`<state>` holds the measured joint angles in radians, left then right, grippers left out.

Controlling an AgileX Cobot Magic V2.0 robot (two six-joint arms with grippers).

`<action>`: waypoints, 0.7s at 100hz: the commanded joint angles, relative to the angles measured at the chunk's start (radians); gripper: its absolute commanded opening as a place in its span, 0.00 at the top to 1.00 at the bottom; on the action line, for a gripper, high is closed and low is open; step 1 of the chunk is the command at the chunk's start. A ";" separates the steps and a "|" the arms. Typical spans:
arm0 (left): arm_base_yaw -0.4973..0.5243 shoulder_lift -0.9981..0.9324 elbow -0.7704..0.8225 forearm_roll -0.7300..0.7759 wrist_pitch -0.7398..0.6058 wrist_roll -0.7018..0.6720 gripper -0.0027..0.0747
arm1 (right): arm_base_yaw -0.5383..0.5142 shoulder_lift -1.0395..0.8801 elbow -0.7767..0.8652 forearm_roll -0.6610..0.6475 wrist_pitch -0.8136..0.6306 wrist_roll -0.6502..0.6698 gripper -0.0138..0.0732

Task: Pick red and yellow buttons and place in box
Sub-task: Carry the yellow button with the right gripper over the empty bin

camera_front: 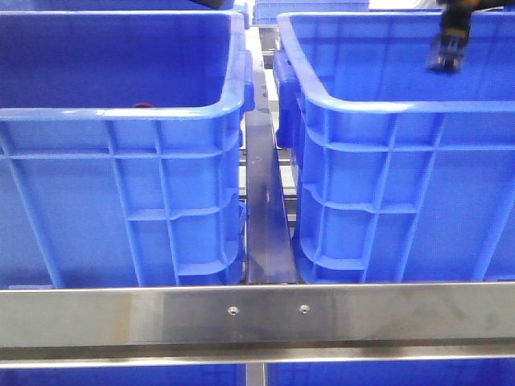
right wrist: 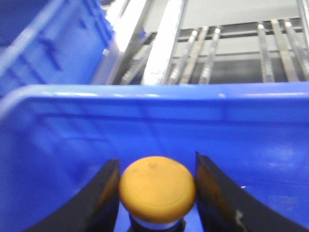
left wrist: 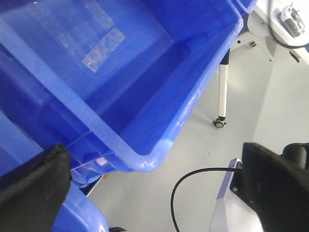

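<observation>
Step in hand: transfer of a picked button. The right claw (right wrist: pixel 157 193) grips a yellow button (right wrist: pixel 157 189) between its fingers, over the right-hand blue crate (camera_front: pixel 386 104) near the middle of its width. Judged next move: carry it to the target box, then release. The left claw (left wrist: pixel 154 188) is spread, empty, above the left crate (left wrist: pixel 159 150) rim.

- Steel crossbar (camera_front: pixel 257 315) across near edge, front view; two screw heads (camera_front: pixel 232 310) near its middle.
- Dark metal rail (camera_front: pixel 265 217) runs away from crossbar.
- Floor (left wrist: pixel 203 145) pale grey, smooth, seen in left wrist view.
- White leg w/ caster (left wrist: pixel 220 123) stands on it; black cable (left wrist: pixel 181 186) loops nearby.
- Metal roller bars (right wrist: pixel 212 53) in a rack, right wrist view, blurred.
- Light even, bright.
</observation>
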<state>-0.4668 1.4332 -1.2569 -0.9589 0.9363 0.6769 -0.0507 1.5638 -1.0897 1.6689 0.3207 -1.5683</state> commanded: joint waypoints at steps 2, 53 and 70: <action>-0.007 -0.035 -0.027 -0.061 -0.014 0.000 0.10 | -0.002 0.026 -0.061 0.161 0.024 -0.158 0.59; -0.007 -0.035 -0.027 -0.061 -0.019 0.000 0.10 | -0.002 0.256 -0.154 0.249 0.143 -0.276 0.59; -0.007 -0.035 -0.027 -0.061 -0.020 0.000 0.10 | -0.002 0.297 -0.199 0.249 0.143 -0.279 0.59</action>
<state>-0.4668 1.4332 -1.2569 -0.9589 0.9345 0.6769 -0.0507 1.8961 -1.2378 1.7961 0.4151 -1.8333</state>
